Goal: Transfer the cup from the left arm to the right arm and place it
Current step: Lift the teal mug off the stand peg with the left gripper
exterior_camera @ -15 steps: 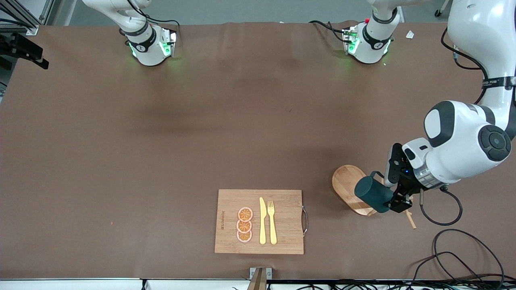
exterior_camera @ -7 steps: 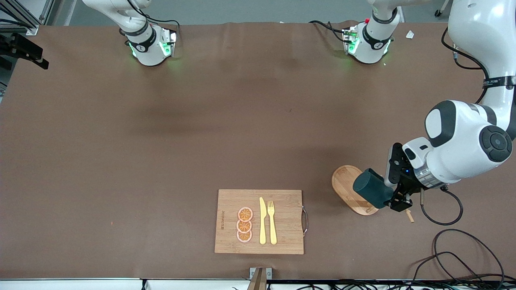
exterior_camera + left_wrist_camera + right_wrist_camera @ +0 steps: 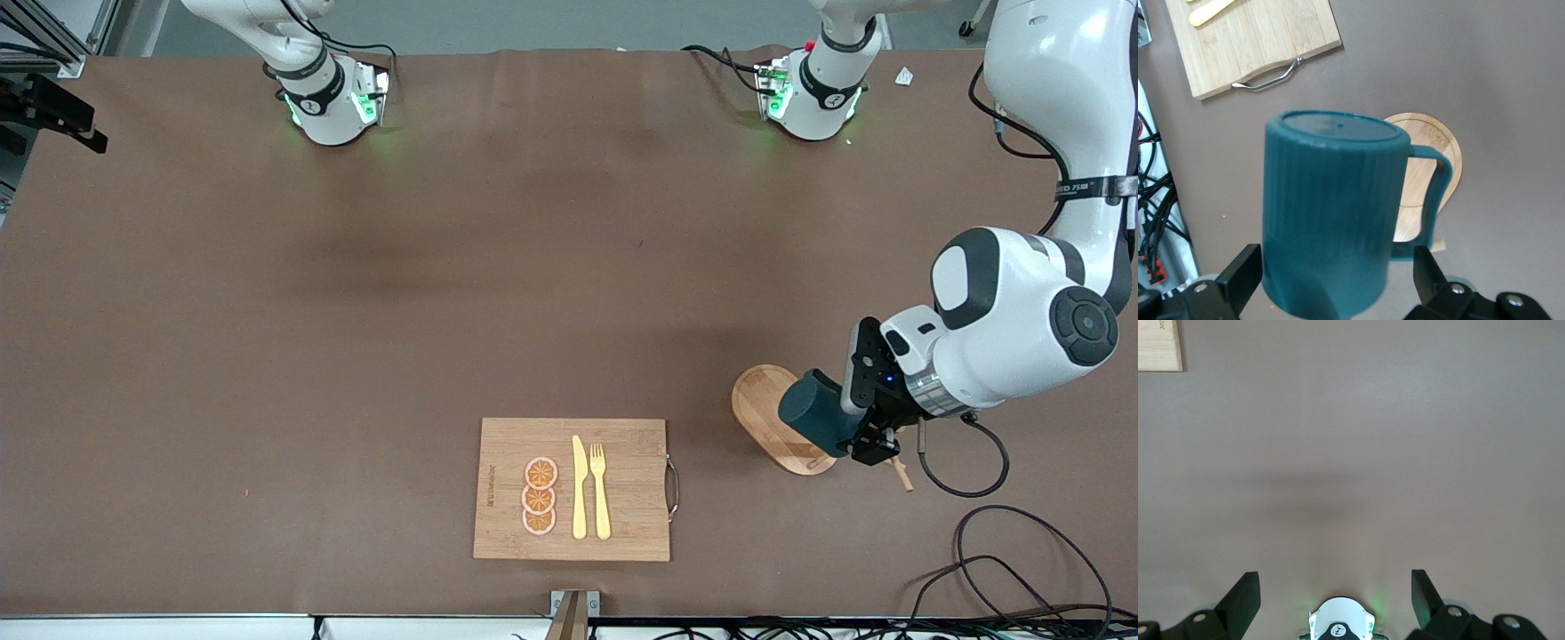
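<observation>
Slippage of cup [image 3: 1331,213], held between wide-spread left gripper [image 3: 1335,283] fingers over rack base at its 3 o'clock; right gripper [image 3: 1335,600] waits open, empty.

Both arms are glossy white with dark grey round joint caps, and each white base [image 3: 331,107] near the top of the frame wears a black band and glows green. The left arm [image 3: 1022,329] carries a black strap with white lettering, a black wrist block with a blue light, and looping black cables. Black angular fingers [image 3: 1245,595] with silver screws fill the lower corners of both wrist views.
</observation>
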Controlling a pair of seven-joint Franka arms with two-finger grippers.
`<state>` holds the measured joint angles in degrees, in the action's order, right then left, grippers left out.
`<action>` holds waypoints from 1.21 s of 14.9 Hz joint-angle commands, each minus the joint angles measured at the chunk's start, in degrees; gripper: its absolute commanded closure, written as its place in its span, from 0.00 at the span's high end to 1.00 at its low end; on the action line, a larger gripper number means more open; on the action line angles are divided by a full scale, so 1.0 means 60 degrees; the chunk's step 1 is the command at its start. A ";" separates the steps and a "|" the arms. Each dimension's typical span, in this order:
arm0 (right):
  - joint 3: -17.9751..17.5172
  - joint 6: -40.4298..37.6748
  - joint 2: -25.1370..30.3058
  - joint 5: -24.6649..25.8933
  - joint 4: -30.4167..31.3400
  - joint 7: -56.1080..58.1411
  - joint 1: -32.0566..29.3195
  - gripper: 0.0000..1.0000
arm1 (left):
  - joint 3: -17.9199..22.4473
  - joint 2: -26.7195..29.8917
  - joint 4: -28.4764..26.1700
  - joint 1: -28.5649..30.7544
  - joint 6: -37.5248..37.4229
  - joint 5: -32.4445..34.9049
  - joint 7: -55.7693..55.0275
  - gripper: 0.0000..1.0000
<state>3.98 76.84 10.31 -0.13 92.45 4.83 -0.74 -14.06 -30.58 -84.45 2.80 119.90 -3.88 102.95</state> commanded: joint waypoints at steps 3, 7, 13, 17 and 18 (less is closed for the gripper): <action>-0.0005 -0.0048 0.0142 0.0139 0.0148 0.0059 -0.0008 1.00 | -0.0014 -0.0162 0.0071 -0.0027 0.0040 -0.0159 -0.0078 1.00; -0.0005 -0.0048 0.0142 0.0139 0.0148 0.0059 -0.0008 1.00 | -0.0014 -0.0352 0.0027 -0.0042 0.0377 -0.0334 -0.0078 1.00; 0.0010 -0.0034 0.0142 0.0139 0.0148 0.0059 -0.0023 1.00 | -0.0014 -0.0323 0.0027 -0.0100 0.0378 -0.0305 0.0010 0.87; -0.0005 -0.0034 0.0142 0.0139 0.0148 0.0059 -0.0022 1.00 | -0.0014 -0.0309 0.0041 -0.0086 0.0378 -0.0334 0.0010 0.41; 0.0010 -0.0048 0.0142 0.0139 0.0148 0.0059 -0.0022 1.00 | -0.0014 -0.0280 0.0056 -0.0100 0.0363 -0.0335 -0.0048 0.41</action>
<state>4.17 76.66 10.31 -0.13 92.49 4.83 -0.75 -14.15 -32.71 -84.32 2.31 121.60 -4.88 102.84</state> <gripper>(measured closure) 0.000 0.115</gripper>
